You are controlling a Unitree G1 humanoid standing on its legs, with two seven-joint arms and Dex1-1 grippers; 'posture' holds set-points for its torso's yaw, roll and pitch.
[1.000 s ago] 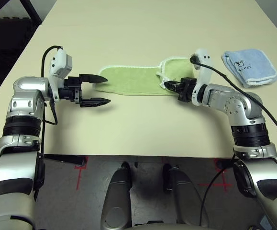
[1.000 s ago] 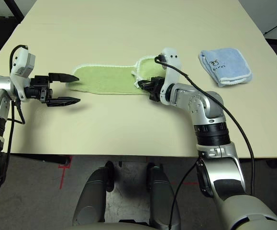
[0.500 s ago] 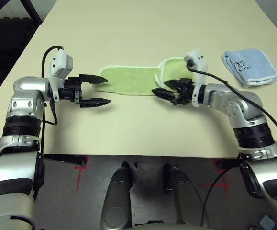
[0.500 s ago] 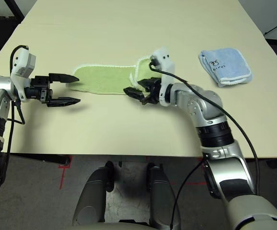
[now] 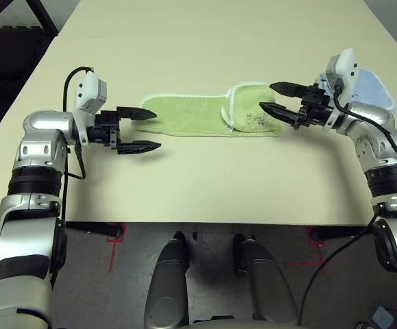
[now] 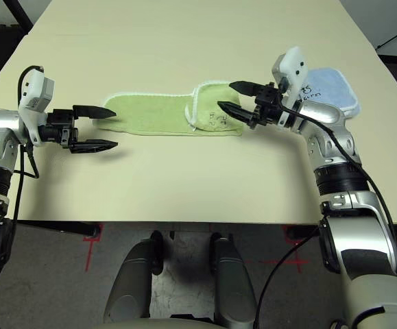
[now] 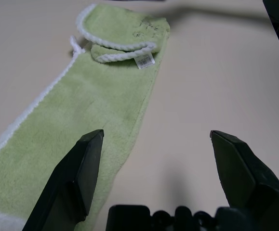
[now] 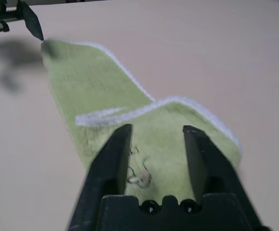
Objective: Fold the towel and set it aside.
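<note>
While the arms flank the cloth, the picture reads so:
Towel point(image 5: 191, 114): a long green strip on the cream table point(image 5: 205, 185), its right end folded back over itself, white tag showing.
Left gripper point(image 5: 143, 129): fingers spread, at the towel's left end.
Right gripper point(image 5: 275, 98): fingers parted, holding nothing, over the towel's folded end.
Blue cloth point(image 5: 376, 90): beyond the towel's right end, behind the right wrist.

Left arm bent at the elbow, forearm reaching inward — left gripper point(image 5: 140, 129) held level, fingers point(image 5: 136, 112) spread wide, pointing toward the right side, nothing between them. Right arm mirrors it: forearm angled in, right gripper point(image 5: 278, 98) pointing toward the left — fingers point(image 5: 285, 88) parted and empty. Both grippers sit well apart, facing each other.
</note>
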